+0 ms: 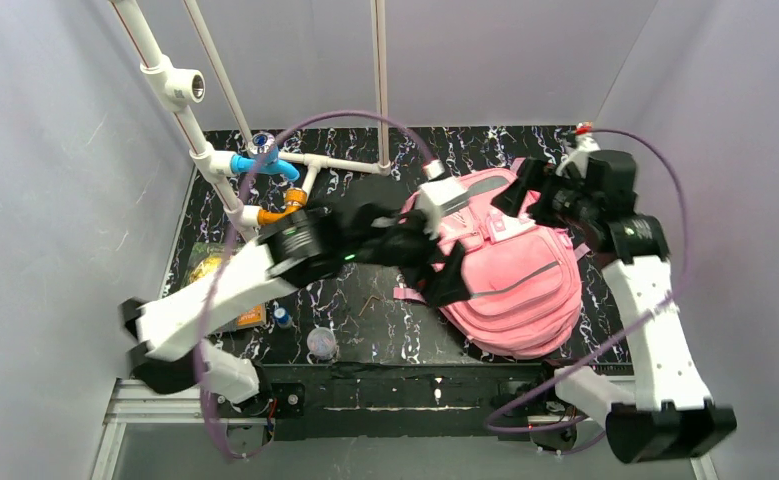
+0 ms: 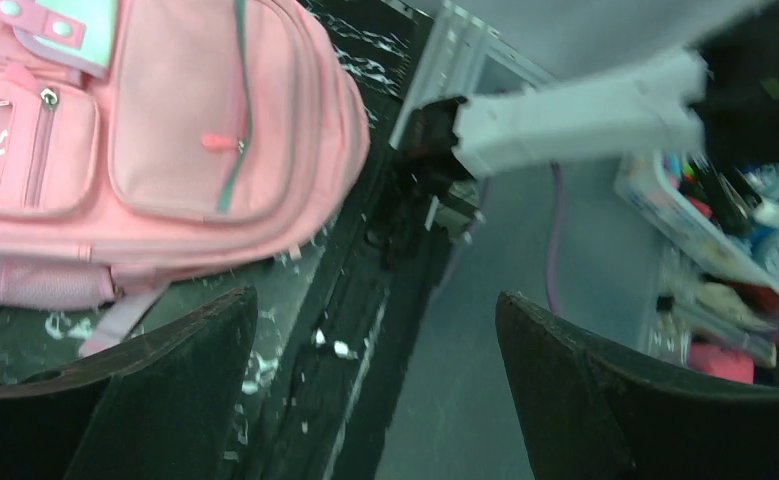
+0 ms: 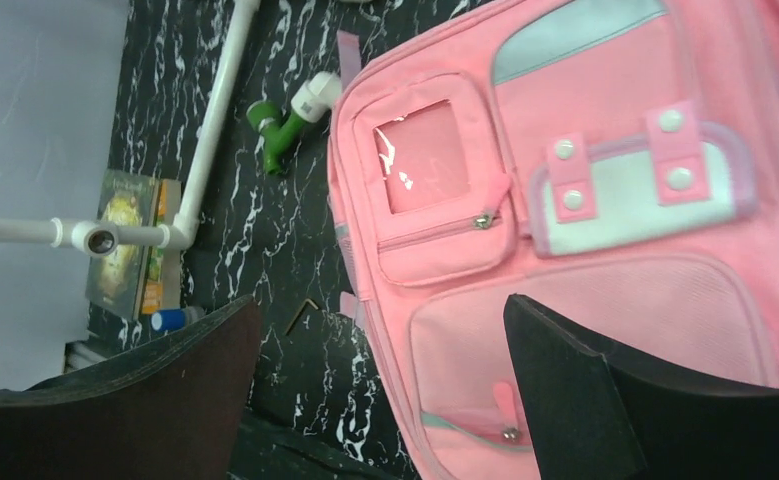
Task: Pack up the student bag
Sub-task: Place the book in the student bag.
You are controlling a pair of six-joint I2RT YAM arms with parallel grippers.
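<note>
The pink student bag point(image 1: 520, 275) lies flat on the black marbled table, right of centre, with its front pockets facing up. My left gripper point(image 1: 443, 262) is at the bag's left edge. In the left wrist view point(image 2: 375, 295) it is open and empty, with the bag point(image 2: 165, 130) at the upper left of that view. My right gripper point(image 1: 521, 190) hovers over the bag's top end. In the right wrist view point(image 3: 380, 300) it is open and empty above the bag's zipped front pockets point(image 3: 585, 200).
A white pipe frame point(image 1: 265, 165) with blue and orange fittings stands at the back left. A book point(image 1: 215, 280), a small blue-capped item point(image 1: 281, 316), a round lid point(image 1: 321, 343) and a hex key point(image 1: 370, 303) lie left of the bag. A green fitting point(image 3: 280, 135) lies near the bag.
</note>
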